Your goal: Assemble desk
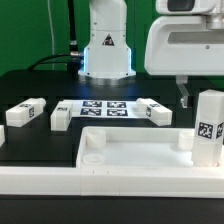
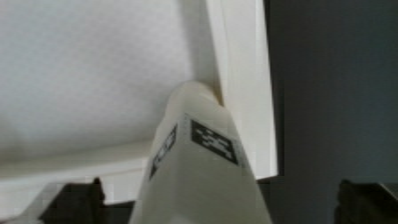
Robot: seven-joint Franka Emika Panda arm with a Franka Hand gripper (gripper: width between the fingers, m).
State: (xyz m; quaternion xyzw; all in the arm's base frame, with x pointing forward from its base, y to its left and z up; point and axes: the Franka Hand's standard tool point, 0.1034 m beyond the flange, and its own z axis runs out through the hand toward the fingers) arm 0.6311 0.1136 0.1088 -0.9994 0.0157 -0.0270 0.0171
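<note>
Since the tabletop [image 1: 130, 165] in front is a stiff, probably light plastic tray, it may slide on the bench [image 1: 30, 150] if pushed. A leg [image 1: 208, 125] stands upright in its corner at the exterior view's right. It looks smooth and rigid, best pinched across its flat sides. The gripper [image 2: 222, 205] hangs over it, spread wide and holding nothing. Loose legs [image 1: 28, 112] lie beyond.

Bright even light, soft wrist-view blur
</note>
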